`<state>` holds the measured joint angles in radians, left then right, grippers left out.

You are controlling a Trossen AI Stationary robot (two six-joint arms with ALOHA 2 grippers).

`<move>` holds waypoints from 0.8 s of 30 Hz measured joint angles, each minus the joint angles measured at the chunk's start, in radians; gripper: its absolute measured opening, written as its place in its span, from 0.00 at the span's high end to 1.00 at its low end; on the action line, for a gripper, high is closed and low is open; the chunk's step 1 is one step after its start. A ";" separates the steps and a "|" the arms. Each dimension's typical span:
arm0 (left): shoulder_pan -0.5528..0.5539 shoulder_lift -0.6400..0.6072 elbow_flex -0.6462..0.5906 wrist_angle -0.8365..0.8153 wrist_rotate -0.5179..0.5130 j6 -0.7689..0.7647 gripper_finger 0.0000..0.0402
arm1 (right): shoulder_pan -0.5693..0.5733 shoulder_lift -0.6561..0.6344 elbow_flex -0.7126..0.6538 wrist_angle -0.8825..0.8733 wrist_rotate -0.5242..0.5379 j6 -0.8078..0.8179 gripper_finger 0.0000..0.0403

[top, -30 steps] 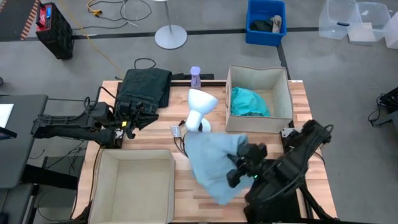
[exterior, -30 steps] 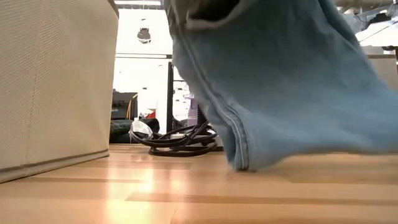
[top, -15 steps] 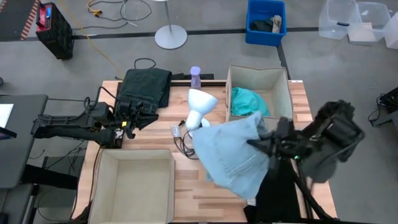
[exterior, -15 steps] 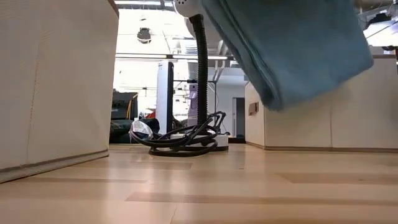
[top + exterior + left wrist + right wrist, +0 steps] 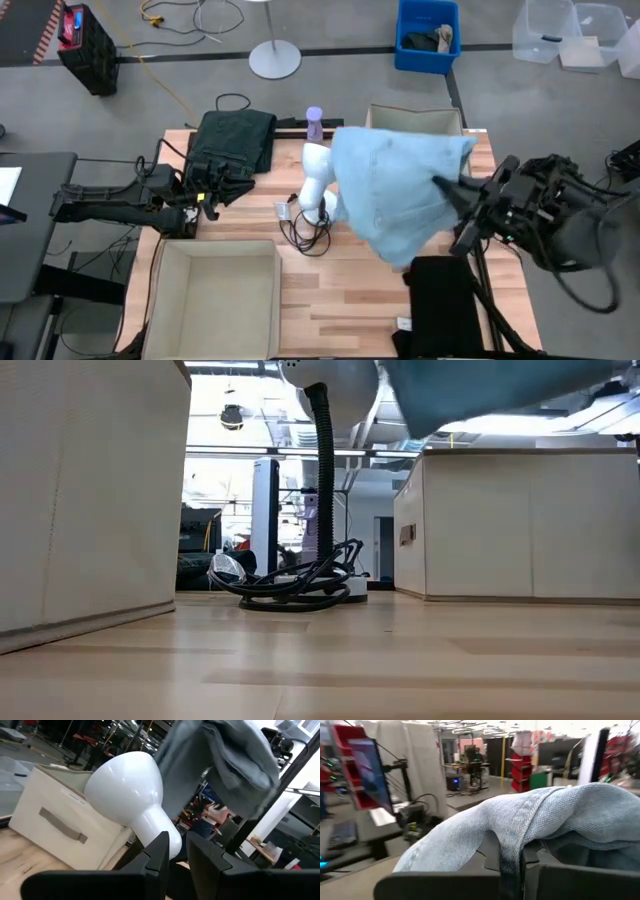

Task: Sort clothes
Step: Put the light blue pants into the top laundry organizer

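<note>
The light blue denim jeans hang in the air over the far right beige box, held by my right gripper, which is shut on them. Their lower edge shows at the top of the low view. The dark green trousers lie folded at the table's far left. My left gripper waits beside them, part open and empty. A black garment lies at the near right edge. The teal shirt is hidden under the jeans. My right gripper pinches a bunched fold of the jeans along a stitched seam between its two fingers. The fingers come roughly level from the table's right side. The jeans drape away from the fingers toward the table's left, lifted clear of the table and the box.
A white desk lamp with a coiled cable stands mid-table, close to the jeans' left side. A second beige box stands at the near left. A small purple bottle stands at the far edge.
My right gripper has risen and swung toward the table's far right, still shut on the jeans. The jeans, whose lower end was dragging on the table near the middle, are lifted clear and now hang over the far right box.
</note>
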<state>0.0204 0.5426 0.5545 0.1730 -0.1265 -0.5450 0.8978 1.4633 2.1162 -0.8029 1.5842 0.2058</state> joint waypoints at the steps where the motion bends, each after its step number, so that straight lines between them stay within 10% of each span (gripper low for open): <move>1: 0.000 0.000 0.000 0.000 0.000 -0.001 0.85 | -0.016 0.000 0.000 0.038 0.001 -0.054 0.97; 24: 0.000 0.000 0.000 0.001 -0.051 -0.032 0.85 | -0.507 0.009 0.000 0.193 -0.015 -0.576 0.97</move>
<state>0.0204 0.5430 0.5545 0.1738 -0.1776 -0.5766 0.3906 1.4723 2.1166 -0.6103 1.5696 -0.3701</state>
